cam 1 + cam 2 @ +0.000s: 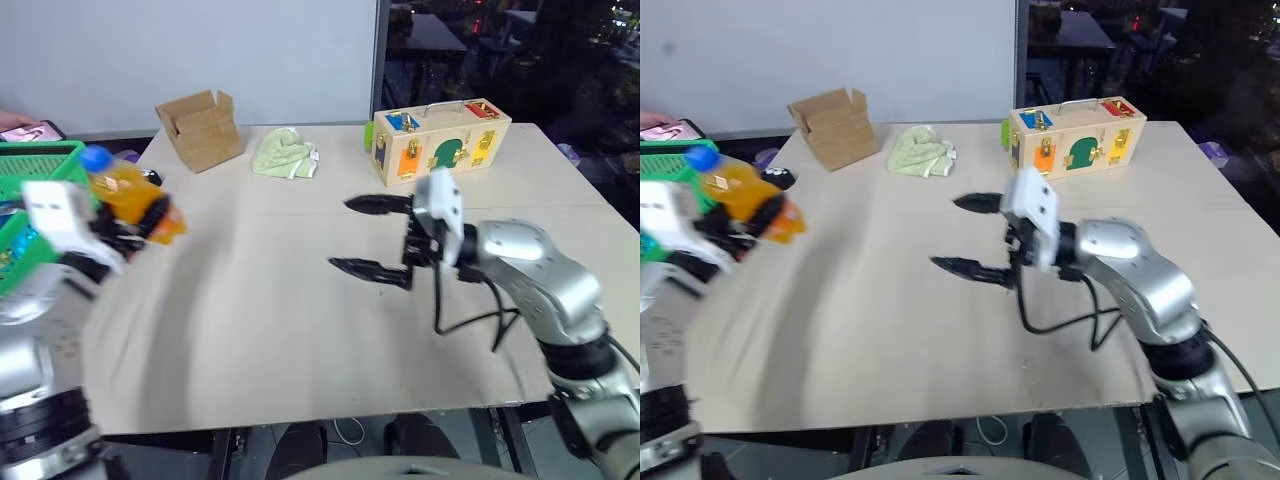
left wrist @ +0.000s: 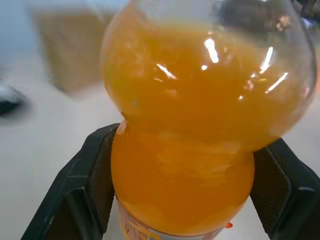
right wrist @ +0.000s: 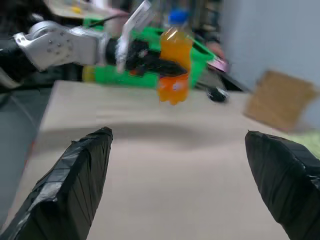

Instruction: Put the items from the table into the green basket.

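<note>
The orange-drink bottle (image 2: 200,125) is seen clamped between the two black fingers (image 2: 95,180) of the left gripper (image 1: 130,225), lifted clear of the table (image 1: 300,330), its blue cap (image 1: 96,158) tilted toward the green basket (image 1: 40,165). The basket lies just beyond the bottle, on the robot's left. The right gripper (image 1: 375,235) is held spread wide and empty over mid-table, well apart from both.

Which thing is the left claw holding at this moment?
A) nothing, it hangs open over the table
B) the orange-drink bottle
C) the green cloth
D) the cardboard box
B: the left claw has its two black fingers pressed against both sides of the orange-drink bottle, which is lifted off the table near the green basket.
</note>
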`<action>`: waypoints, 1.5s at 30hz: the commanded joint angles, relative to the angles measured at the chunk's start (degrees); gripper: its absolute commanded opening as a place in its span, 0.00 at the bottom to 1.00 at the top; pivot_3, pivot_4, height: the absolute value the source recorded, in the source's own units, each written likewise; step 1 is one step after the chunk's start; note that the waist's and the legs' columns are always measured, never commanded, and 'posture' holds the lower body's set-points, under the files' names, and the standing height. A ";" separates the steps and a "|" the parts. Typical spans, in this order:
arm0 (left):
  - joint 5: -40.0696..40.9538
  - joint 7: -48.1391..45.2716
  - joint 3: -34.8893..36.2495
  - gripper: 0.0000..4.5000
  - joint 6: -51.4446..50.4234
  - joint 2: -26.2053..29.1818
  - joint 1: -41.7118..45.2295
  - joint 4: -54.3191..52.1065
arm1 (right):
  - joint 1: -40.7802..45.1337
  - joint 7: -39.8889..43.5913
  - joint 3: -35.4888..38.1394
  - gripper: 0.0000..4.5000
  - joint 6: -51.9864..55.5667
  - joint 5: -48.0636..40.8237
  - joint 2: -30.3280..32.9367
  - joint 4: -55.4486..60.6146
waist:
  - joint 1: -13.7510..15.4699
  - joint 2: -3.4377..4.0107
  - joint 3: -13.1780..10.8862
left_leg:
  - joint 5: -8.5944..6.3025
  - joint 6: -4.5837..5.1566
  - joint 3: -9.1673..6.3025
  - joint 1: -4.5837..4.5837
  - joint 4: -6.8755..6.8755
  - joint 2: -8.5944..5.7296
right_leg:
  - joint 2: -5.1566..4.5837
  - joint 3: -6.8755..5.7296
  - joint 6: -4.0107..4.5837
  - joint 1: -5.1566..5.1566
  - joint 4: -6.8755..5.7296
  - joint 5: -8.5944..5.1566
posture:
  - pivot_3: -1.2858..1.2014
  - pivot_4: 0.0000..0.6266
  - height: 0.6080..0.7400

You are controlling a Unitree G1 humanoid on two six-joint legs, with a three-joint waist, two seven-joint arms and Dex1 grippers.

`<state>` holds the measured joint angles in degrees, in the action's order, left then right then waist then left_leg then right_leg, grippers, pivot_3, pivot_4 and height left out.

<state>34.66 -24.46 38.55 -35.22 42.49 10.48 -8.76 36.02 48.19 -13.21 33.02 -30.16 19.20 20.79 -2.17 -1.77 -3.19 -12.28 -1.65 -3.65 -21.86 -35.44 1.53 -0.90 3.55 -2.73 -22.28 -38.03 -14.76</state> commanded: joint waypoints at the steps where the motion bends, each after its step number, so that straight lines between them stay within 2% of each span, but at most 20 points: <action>1: 1.50 2.33 9.85 0.66 -2.35 6.49 1.49 -3.01 | 5.77 -0.38 -1.39 1.00 -2.74 0.06 -5.81 -4.35 | 0.86 -0.02 0.01 | 0.00 0.00 -0.08 -0.03 0.08 0.01 | 0.00 -0.08 0.01 -0.02 0.02 0.01 | 0.62 0.00 1.00; 4: 0.49 2.19 14.66 0.66 -3.12 11.36 1.57 -0.54 | 8.54 -0.44 -1.34 1.00 -3.80 0.06 -9.73 -7.02 | 3.37 -0.06 0.04 | 0.00 -0.02 -0.18 -0.14 0.24 0.00 | -0.03 -0.23 0.03 -0.17 0.04 0.01 | 0.63 0.00 1.00; 8: -3.07 2.13 20.10 0.66 -2.10 16.14 0.15 2.46 | 9.37 1.03 -1.06 1.00 -4.69 -0.62 -11.57 -7.81 | 6.26 -0.11 0.06 | -0.02 -0.06 -0.33 -0.34 0.31 -0.03 | -0.07 -0.43 0.05 -0.34 0.07 0.00 | 0.64 0.00 1.00; 13: -10.00 3.94 24.67 0.66 0.37 17.86 -3.32 6.51 | 8.95 1.56 -1.34 1.00 -5.50 0.13 -11.97 -8.36 | 8.36 -0.15 0.08 | 0.03 -0.20 -0.35 -0.30 0.30 -0.03 | -0.09 -0.48 0.10 -0.32 0.14 -0.04 | 0.65 0.00 1.00; 17: -11.84 1.56 22.31 0.66 4.51 18.06 -3.45 12.51 | 8.24 1.66 -1.65 1.00 -5.59 0.42 -11.97 -8.45 | 9.51 -0.25 0.15 | 0.20 -0.47 -0.35 -0.22 0.31 -0.01 | -0.10 -0.51 0.22 -0.32 0.11 -0.17 | 0.64 0.00 1.00; 22: -14.12 -3.38 13.27 0.66 14.17 20.83 3.42 28.61 | 7.96 2.10 -1.67 1.00 -6.35 1.64 -10.68 -8.55 | 10.84 -0.57 0.36 | 0.26 -0.58 -0.56 -0.27 0.30 0.03 | -0.11 -0.81 0.24 -0.30 0.14 -0.18 | 0.62 0.00 1.00; 28: -17.95 -5.97 3.55 0.66 25.53 24.11 15.04 50.82 | 6.70 0.45 -1.04 1.00 -5.59 2.43 -9.41 -6.62 | 9.94 -0.69 0.44 | 0.29 -0.62 -0.65 -0.74 0.29 0.02 | -0.09 -0.94 0.32 -0.59 0.15 0.04 | 0.60 0.00 1.00; 32: -22.52 -2.66 -2.97 0.66 34.19 25.27 22.51 65.06 | 5.86 -0.93 -0.67 1.00 -4.68 2.61 -8.42 -5.35 | 8.28 -0.69 0.44 | 0.30 -0.62 -0.70 -0.90 0.29 0.02 | -0.07 -0.99 0.27 -0.74 0.05 0.09 | 0.57 0.00 1.00; 36: -23.56 -1.11 -5.59 0.66 38.76 25.21 27.56 72.76 | 5.50 -1.66 -0.43 1.00 -4.10 2.80 -7.02 -4.06 | 6.17 -0.78 0.49 | 0.32 -0.63 -0.73 -0.90 0.26 0.02 | -0.06 -1.01 0.25 -0.74 0.01 0.10 | 0.54 0.00 1.00; 39: -22.91 -2.34 -6.10 0.66 39.72 24.45 28.22 74.08 | 4.91 -2.34 -0.01 1.00 -3.50 2.56 -5.84 -2.89 | 4.63 -0.83 0.53 | 0.32 -0.64 -0.72 -0.93 0.23 0.02 | -0.09 -1.01 0.25 -0.72 0.01 0.10 | 0.54 0.00 1.00; 41: -22.37 -2.13 -5.57 0.88 40.43 24.57 27.30 74.31 | 4.61 -2.48 0.15 1.00 -3.24 2.13 -5.47 -2.37 | 3.73 -0.86 0.55 | 0.32 -0.64 -0.73 -0.93 0.21 0.02 | -0.09 -1.01 0.24 -0.72 0.01 0.10 | 0.54 0.00 1.00; 42: -21.86 -1.99 -5.04 0.96 40.53 24.57 26.60 74.16 | 4.51 -2.40 0.21 1.00 -3.18 1.89 -5.35 -2.15 | 3.12 -0.86 0.55 | 0.32 -0.64 -0.74 -0.92 0.21 0.02 | -0.09 -1.01 0.24 -0.73 -0.03 0.10 | 0.54 0.00 1.00; 45: -20.28 -1.62 -3.37 0.98 40.70 24.00 24.01 72.03 | 4.23 -1.87 0.38 1.00 -3.18 1.10 -5.10 -1.58 | 1.74 -0.73 0.50 | 0.33 -0.63 -0.72 -0.88 0.21 0.02 | -0.10 -0.97 0.24 -0.73 -0.09 0.11 | 0.54 0.00 1.00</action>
<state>12.65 -26.34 33.52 4.28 65.07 35.33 66.08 39.78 46.11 -14.67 30.02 -27.89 13.99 17.10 -0.43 -2.50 -2.69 -11.95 -2.29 -4.37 -22.73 -35.23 1.55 -1.01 2.58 -2.48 -23.01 -38.18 -14.66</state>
